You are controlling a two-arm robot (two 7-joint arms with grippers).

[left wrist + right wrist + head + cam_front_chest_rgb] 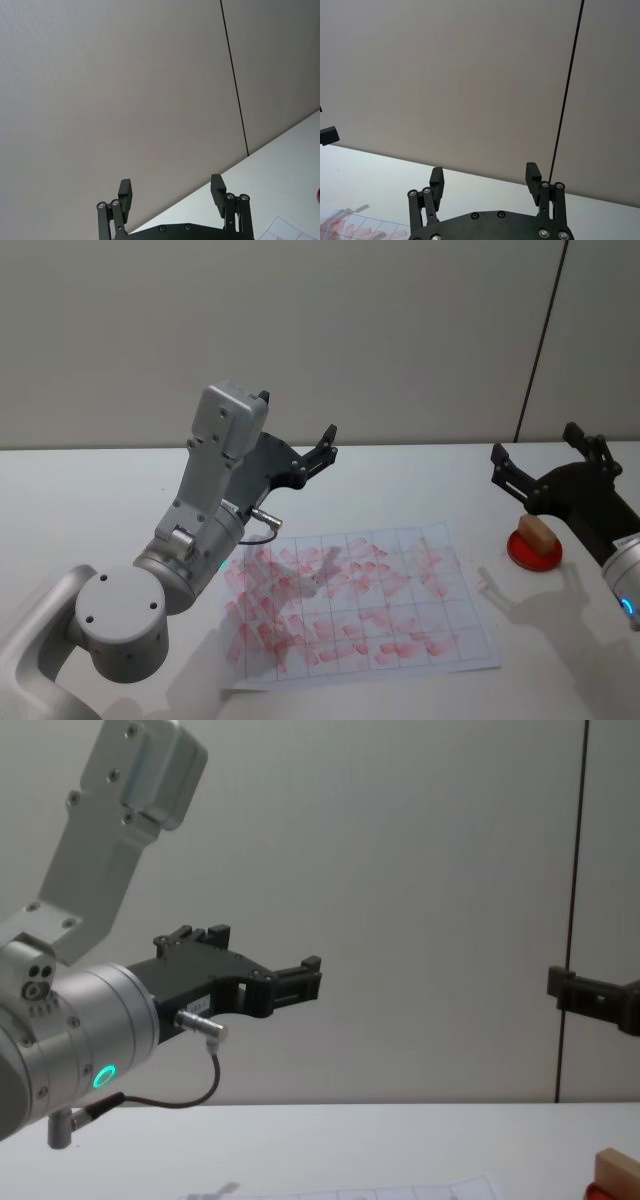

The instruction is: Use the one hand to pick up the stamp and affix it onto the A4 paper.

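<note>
On the red disc [522,553], the stamp [537,530]

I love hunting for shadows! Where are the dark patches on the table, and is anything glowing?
Head view: the left gripper and its arm throw soft grey shadows across the A4 paper, and the arm of the right gripper darkens the table near the red disc. Chest view: a green ring glows on the left wrist, and the wall is evenly lit.

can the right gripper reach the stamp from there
Probably yes: the right gripper hangs open above the stamp, uncovered on its red pad; the left gripper is raised far to the side.
</note>
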